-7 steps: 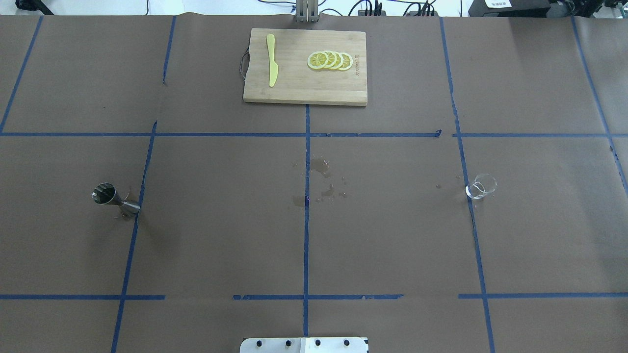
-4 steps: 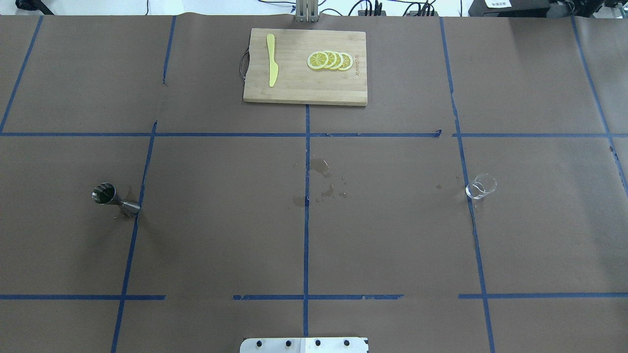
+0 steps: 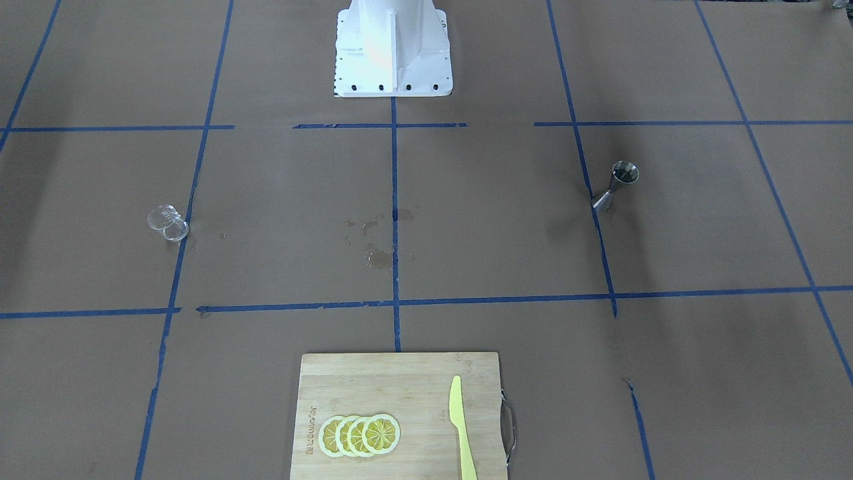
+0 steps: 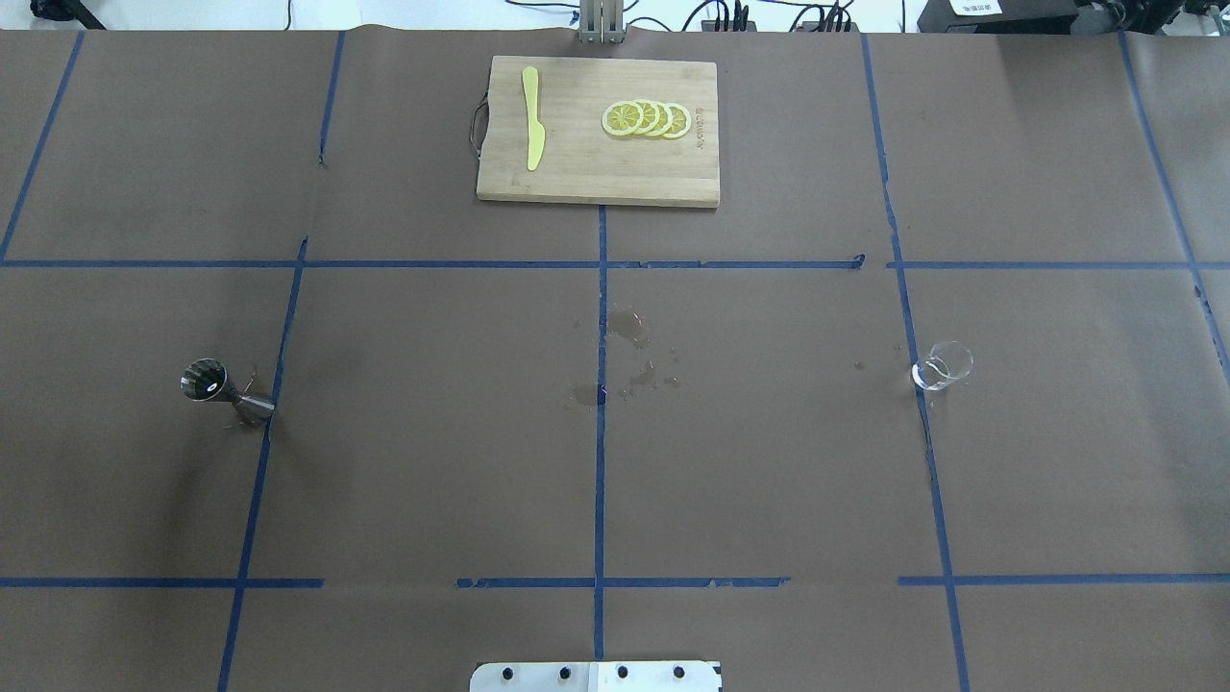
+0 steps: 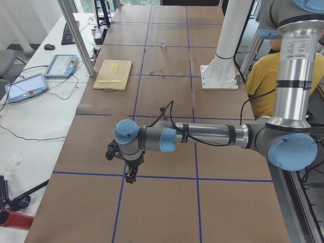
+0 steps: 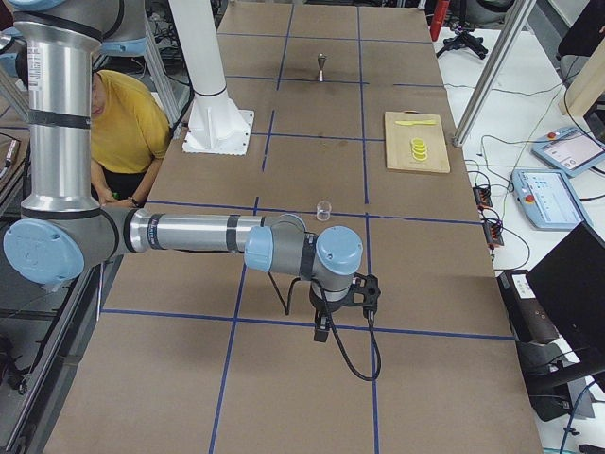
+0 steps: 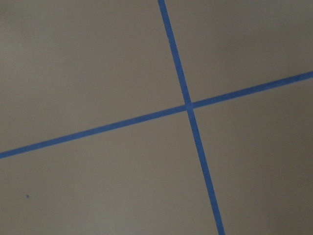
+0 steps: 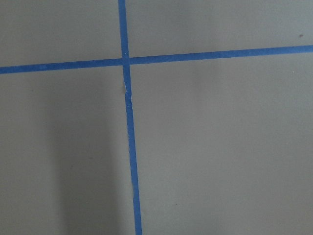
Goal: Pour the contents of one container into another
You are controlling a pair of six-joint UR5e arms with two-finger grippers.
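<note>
Front-facing view: the glass cup (image 3: 168,224) stands at middle left on the tabletop (image 3: 280,200), the jigger (image 3: 616,185) at middle right, well apart; their contents cannot be told; wet spots (image 3: 380,259) lie between them; a cutting board (image 3: 400,373) with lemon slices (image 3: 360,435) and a yellow knife (image 3: 461,427) sits at the bottom; overhead view: the same layout, mirrored; left side view: the left pincer (image 5: 130,175) hangs at lower left over bare paper, holding neither container, its opening impossible to judge; right side view: the right pincer (image 6: 321,331) likewise; wrist views: only blue tape (image 7: 188,107) crossings.
</note>
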